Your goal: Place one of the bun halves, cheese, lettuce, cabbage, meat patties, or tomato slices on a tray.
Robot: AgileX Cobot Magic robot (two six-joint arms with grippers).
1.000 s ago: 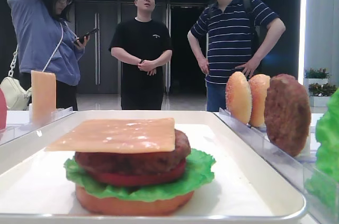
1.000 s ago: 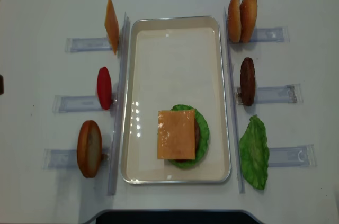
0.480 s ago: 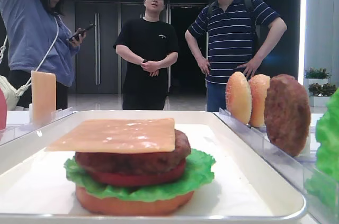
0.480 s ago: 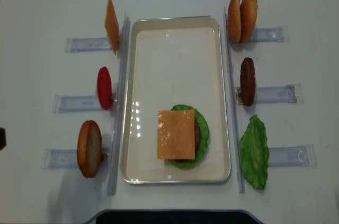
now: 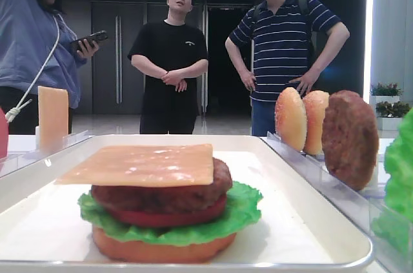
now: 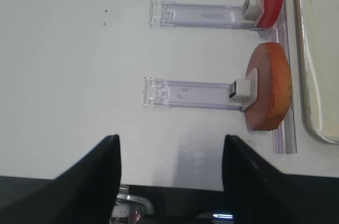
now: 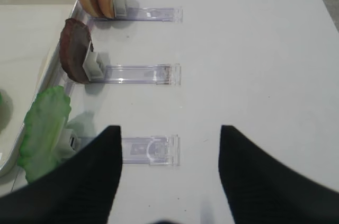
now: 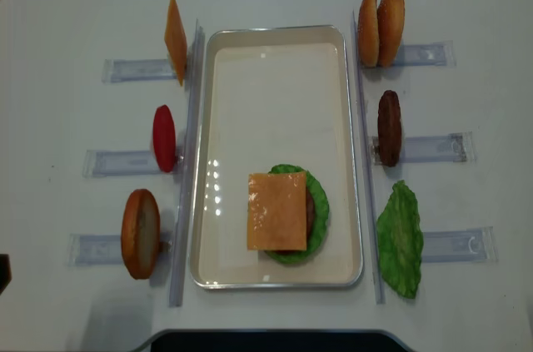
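The white tray [image 8: 275, 34] lies mid-table with a stack at its near end: cheese [image 8: 277, 210] on a meat patty [image 5: 161, 195], tomato [image 5: 161, 219], lettuce [image 5: 245, 212] and a bun half [image 5: 161, 248]. Left of the tray a cheese slice [image 8: 175, 40], a tomato slice [image 8: 164, 137] and a bun half [image 8: 140, 233] stand upright. On its right are two bun halves [image 8: 381, 27], a patty [image 8: 389, 127] and lettuce [image 8: 400, 240]. My left gripper [image 6: 170, 138] hangs open and empty over the table's near left edge, left of the bun half [image 6: 270, 86]. My right gripper [image 7: 169, 128] is open and empty, right of the lettuce [image 7: 45, 128].
Clear plastic holders [image 8: 437, 148] prop each upright piece, and long clear rails [image 8: 187, 161] run along both tray sides. The holder [image 7: 151, 150] by the lettuce lies between the right fingers. Three people [image 5: 284, 40] stand beyond the table's far side.
A dark part of the left arm at the overhead view's left edge has slid toward the table's near edge. The people behind have shifted. Food and tray are unmoved.
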